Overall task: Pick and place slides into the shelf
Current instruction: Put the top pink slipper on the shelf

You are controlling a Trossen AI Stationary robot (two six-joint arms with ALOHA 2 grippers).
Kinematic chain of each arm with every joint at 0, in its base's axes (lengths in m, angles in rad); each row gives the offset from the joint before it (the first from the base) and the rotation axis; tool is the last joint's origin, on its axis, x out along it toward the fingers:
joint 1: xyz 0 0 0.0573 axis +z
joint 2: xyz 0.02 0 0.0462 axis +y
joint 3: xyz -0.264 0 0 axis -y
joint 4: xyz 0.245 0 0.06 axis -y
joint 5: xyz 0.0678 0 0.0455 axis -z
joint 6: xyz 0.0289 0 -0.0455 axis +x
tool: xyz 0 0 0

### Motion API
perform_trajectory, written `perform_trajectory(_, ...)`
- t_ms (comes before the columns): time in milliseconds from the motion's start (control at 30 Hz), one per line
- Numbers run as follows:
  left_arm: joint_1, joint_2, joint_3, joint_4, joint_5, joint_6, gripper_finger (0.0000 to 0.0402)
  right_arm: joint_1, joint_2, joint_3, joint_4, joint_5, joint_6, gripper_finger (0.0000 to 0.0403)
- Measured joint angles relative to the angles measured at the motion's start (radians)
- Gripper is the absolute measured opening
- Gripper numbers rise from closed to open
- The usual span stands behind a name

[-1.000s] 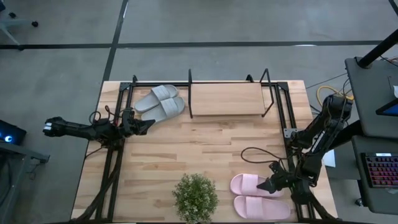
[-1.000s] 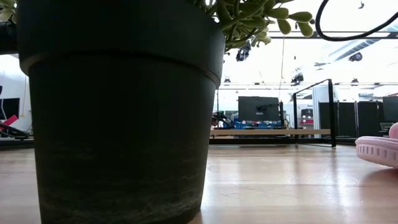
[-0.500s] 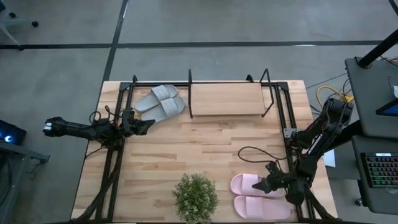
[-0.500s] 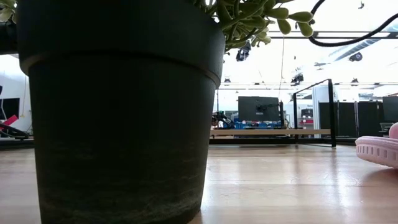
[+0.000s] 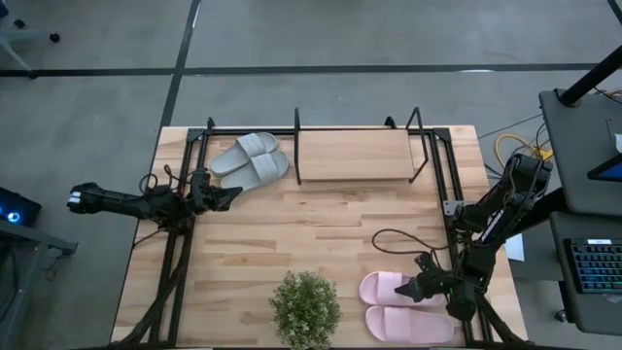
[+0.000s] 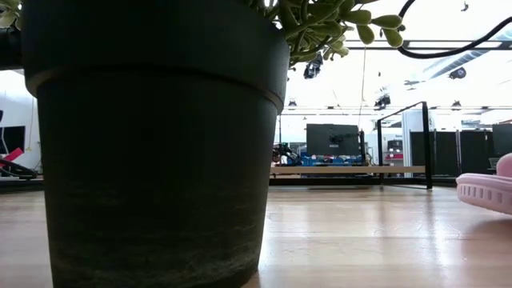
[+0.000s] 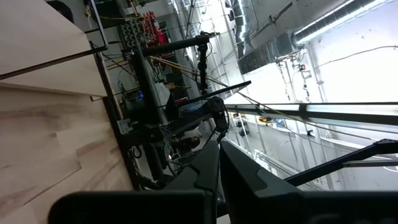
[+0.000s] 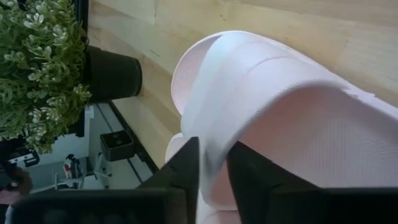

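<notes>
Two pale pink slides lie at the table's near right: one [image 5: 387, 288] farther back, one [image 5: 408, 325] by the near edge. My right gripper [image 5: 416, 290] is shut on the farther pink slide's strap, which fills the right wrist view [image 8: 267, 87]. Two light grey slides [image 5: 251, 160] lie side by side, soles down, on the tabletop left of the shelf [image 5: 355, 156]. The shelf's light-wood board is bare. My left gripper [image 5: 236, 194] hovers shut and empty just near-left of the grey slides; its fingers [image 7: 208, 168] point across the table. My right gripper pinches the edge of the farther pink slide's wide strap [image 8: 214, 134] between its two fingers [image 8: 186, 168]. The fingers come from the table's right, slanting down. The slide's sole [image 6: 484, 194] lies on the table.
A potted plant [image 5: 305, 307] in a dark pot [image 6: 152, 144] stands at the near edge, just left of the pink slides. Black metal frames run along both table sides [image 5: 175, 262] and around the shelf. A loose black cable [image 5: 394, 238] loops above the pink slides.
My right gripper has shifted slightly toward the table's left along the farther pink slide. In the low view a pink part of that slide has risen at the picture's right edge, while its sole stays on the table.
</notes>
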Motion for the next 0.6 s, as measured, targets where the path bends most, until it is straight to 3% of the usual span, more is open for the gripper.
perform_trajectory(133,0.0,0.0,0.0,0.0,0.0,0.0,0.0,0.0,0.001,-0.002,0.003,0.0,0.006,0.0017)
perform_trajectory(600,0.0,0.0,0.0,0.0,0.0,0.0,0.0,-0.026,-0.047,-0.02,-0.04,-0.08,-0.027,0.001)
